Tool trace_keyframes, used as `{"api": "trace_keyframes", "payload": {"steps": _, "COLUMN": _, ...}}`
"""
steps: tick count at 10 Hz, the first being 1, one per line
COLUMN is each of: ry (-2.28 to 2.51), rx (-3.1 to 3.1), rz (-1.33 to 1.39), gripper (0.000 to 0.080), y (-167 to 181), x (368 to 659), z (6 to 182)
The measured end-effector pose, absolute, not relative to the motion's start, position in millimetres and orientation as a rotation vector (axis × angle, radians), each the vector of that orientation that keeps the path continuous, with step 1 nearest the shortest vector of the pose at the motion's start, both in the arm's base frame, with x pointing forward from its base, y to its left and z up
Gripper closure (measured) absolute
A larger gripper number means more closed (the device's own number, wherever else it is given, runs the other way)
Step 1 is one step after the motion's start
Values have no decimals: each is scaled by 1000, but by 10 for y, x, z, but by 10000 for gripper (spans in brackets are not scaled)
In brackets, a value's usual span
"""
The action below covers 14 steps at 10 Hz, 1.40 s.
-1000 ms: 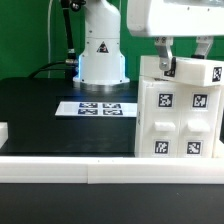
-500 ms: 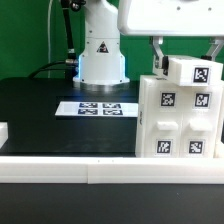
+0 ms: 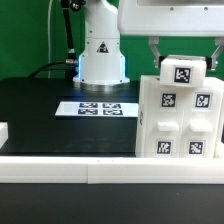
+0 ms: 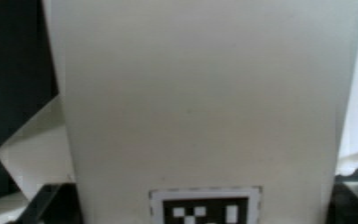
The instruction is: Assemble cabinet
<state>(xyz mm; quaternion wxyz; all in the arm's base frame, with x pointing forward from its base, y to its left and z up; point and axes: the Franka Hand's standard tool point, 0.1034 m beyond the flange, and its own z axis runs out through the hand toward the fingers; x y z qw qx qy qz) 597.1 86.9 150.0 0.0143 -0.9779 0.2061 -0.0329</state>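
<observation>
Gripper [image 3: 181, 55] pinched small tagged top block [image 3: 183, 73], fingers at block's 9 and 3 o'clock, atop cabinet body [image 3: 178, 118] standing on black surface [image 3: 40, 110]; marker board [image 3: 95, 108] at cabinet's 9 o'clock.

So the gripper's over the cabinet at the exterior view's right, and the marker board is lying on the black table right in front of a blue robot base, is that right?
Nearly. The robot base is white, not blue, with a triangle sticker on it, as the exterior view shows. The rest holds: the gripper is over the cabinet at the exterior view's right, and the marker board lies flat on the black table in front of that base.
</observation>
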Motion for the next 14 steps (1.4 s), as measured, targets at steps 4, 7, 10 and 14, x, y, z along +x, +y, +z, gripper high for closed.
{"api": "trace_keyframes", "payload": {"steps": 4, "ry": 1104, "rx": -2886, "rz": -108, "gripper": 238, "y": 850, "x": 5971, "z": 1497}}
{"api": "trace_keyframes", "payload": {"steps": 7, "ry": 1563, "rx": -2635, "rz": -101, "gripper": 238, "y": 852, "x": 5948, "z": 1501}}
{"api": "trace_keyframes", "payload": {"steps": 10, "ry": 1861, "rx": -2414, "rz": -88, "gripper": 238, "y": 854, "x": 5950, "z": 1497}}
{"api": "trace_keyframes", "payload": {"steps": 14, "ry": 2218, "rx": -2043, "rz": -17, "gripper": 238, "y": 864, "x": 5951, "z": 1497}}
